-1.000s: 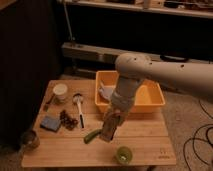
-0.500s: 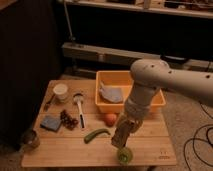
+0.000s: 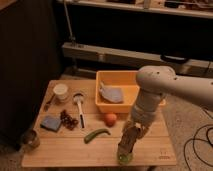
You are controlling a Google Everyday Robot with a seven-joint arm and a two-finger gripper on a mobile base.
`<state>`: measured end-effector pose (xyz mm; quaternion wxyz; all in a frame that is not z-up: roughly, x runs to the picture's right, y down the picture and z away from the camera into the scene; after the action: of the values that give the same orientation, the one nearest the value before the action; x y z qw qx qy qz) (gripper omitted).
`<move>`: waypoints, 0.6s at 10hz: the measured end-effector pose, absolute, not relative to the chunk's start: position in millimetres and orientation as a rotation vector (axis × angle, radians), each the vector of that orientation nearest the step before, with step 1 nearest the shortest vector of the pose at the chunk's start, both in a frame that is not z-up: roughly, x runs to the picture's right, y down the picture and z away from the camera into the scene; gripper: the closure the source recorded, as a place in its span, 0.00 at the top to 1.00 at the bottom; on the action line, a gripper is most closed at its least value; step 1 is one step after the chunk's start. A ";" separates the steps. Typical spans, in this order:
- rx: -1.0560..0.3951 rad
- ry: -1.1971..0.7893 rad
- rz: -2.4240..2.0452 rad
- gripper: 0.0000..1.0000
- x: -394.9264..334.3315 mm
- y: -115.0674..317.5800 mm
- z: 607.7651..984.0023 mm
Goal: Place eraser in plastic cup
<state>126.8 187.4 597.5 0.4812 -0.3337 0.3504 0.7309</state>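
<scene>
My arm hides much of the claw [image 3: 133,132], and the cup [image 3: 125,159] at the front edge of the desk [image 3: 60,150] shows only as a green rim. The claw is clamped on the eraser [image 3: 126,143], which hangs upright just below it, lower end at the cup's mouth.

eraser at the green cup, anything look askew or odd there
The eraser stands nearly on end, leaning, its lower end at the plastic cup; most of it sticks out above the rim. The pincer, just above, is shut on it.
</scene>
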 end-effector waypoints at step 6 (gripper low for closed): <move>-0.803 0.882 1.792 0.00 130.7 212.1 606.9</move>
<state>130.7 212.1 606.9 0.4748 -0.3283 0.3607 0.7327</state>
